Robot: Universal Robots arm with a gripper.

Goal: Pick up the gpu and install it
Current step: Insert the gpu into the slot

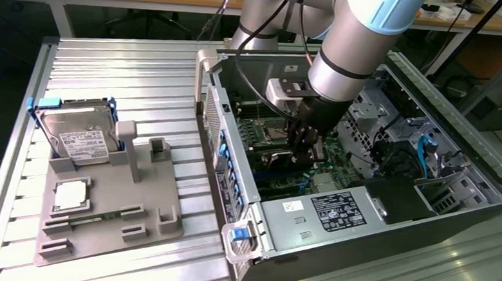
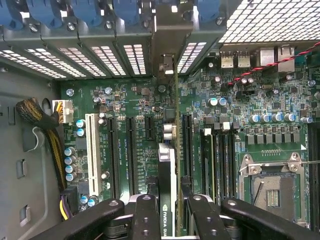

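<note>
Pincer (image 2: 172, 212) clenched on the gpu (image 2: 168, 170), the card edge-on between its fingers over the motherboard (image 2: 125, 100), mid-frame inside the case (image 1: 399, 258).

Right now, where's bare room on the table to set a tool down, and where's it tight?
Free: the ribbed table beyond the grey holder, at the exterior view's top, across to the computer case; also the near strip below the holder. Crowded: inside the case, where the gripper holds the graphics card over the motherboard.
</note>
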